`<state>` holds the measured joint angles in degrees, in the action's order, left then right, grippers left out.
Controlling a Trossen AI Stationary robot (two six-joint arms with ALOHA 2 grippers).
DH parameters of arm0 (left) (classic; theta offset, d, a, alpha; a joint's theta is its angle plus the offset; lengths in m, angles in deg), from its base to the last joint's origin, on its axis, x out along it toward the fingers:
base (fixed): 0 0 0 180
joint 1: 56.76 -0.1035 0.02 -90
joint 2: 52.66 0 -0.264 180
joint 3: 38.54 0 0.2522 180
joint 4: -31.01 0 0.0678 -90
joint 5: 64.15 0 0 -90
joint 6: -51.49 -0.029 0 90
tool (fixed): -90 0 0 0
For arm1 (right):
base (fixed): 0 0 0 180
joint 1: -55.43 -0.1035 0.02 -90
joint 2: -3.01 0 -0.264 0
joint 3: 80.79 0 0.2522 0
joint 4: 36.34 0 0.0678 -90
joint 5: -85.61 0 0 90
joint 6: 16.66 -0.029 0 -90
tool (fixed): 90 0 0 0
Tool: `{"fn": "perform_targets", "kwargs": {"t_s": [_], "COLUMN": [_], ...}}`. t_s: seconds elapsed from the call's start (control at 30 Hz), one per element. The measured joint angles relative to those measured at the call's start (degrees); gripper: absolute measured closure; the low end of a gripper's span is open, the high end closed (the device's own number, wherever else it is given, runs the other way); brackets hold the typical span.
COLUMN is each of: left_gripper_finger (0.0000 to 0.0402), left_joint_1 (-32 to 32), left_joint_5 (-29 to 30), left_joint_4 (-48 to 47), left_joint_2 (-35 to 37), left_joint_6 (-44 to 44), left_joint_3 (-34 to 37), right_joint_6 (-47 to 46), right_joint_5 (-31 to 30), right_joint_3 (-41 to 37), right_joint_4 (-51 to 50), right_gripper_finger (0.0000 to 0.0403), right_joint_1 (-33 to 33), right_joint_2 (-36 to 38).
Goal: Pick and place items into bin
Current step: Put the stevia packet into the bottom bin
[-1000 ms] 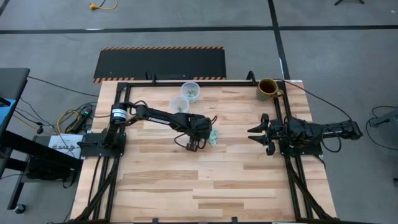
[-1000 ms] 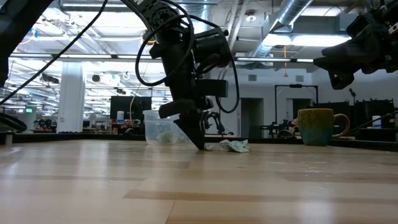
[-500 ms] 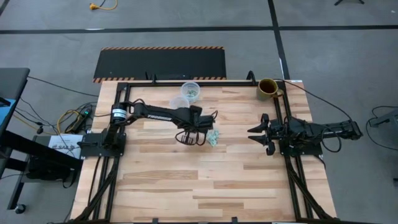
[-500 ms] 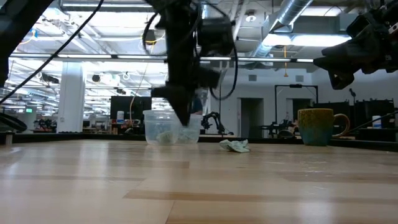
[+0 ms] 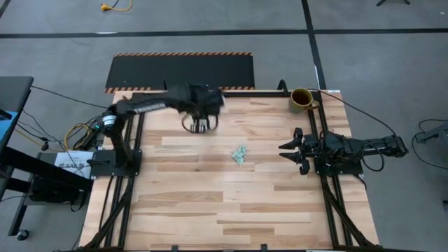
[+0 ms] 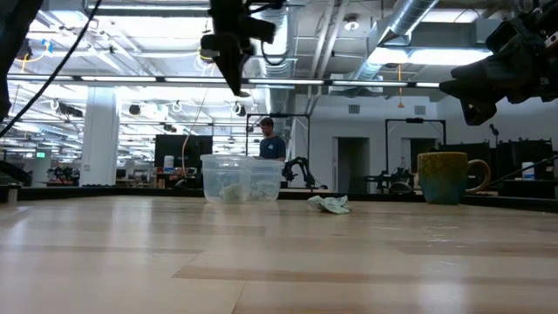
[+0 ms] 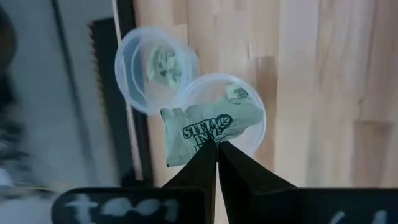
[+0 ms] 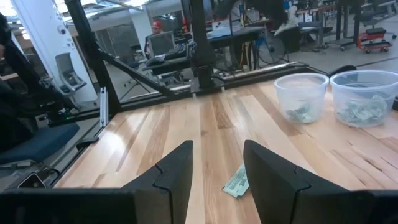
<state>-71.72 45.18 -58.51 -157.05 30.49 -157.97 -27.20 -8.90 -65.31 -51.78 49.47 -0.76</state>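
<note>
My left gripper (image 7: 217, 147) is shut on one pale green-and-white packet (image 7: 200, 129). It hangs high over two clear plastic cups (image 7: 157, 70) (image 7: 247, 106) at the table's far edge, each with packets inside. In the low view the left gripper (image 6: 234, 77) is well above the cups (image 6: 241, 179). A remaining packet (image 5: 240, 155) lies flat on the wood near the table's middle, also seen in the low view (image 6: 330, 204). My right gripper (image 8: 217, 167) is open and waits at the table's right side (image 5: 290, 150), fingers pointing at that packet (image 8: 236, 182). My left gripper pinches the packet between its two fingertips at one edge (image 7: 210, 138), coming from above and pointing down. The packet is lifted clear and hangs below the fingers over the nearer cup's rim, its printed face towards the camera.
An olive mug (image 5: 302, 99) stands at the table's far right corner, also seen in the low view (image 6: 445, 177). A black mat with striped edges (image 5: 180, 70) lies on the floor beyond the far edge. Bare wood spreads over the near half (image 5: 224, 210). A person stands far behind (image 6: 267, 138).
My left gripper has risen from the table beside the packets near the middle and swung toward the far left, ending high over the cups with one packet in its fingers. The other packet has stayed on the wood.
</note>
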Motion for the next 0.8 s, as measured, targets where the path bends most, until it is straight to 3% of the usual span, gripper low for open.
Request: {"fn": "perform_targets", "kwargs": {"t_s": [0.13,0.27,0.57,0.8], "left_gripper_finger": [0.0401,0.0401,0.0401,0.0401], "left_joint_1": [-6.0,-9.9,-13.4,-12.6], "left_joint_5": [-10.7,-16.5,-21.1,-21.1], "left_joint_4": [0.1,0.9,7.6,11.1], "left_joint_2": [1.4,1.6,1.7,1.7], "left_joint_6": [2.9,0.8,-7.1,-9.3], "left_joint_3": [0.0,2.8,16.2,19.1], "right_joint_6": [0.0,0.0,0.0,0.0], "right_joint_5": [0.0,0.0,0.0,0.0], "right_joint_3": [0.0,0.0,0.0,0.0], "right_joint_4": [0.0,0.0,0.0,0.0], "right_gripper_finger": [0.0267,0.0267,0.0267,0.0267], "right_joint_1": [0.0,0.0,0.0,0.0], "right_joint_2": [0.0,0.0,0.0,0.0]}}
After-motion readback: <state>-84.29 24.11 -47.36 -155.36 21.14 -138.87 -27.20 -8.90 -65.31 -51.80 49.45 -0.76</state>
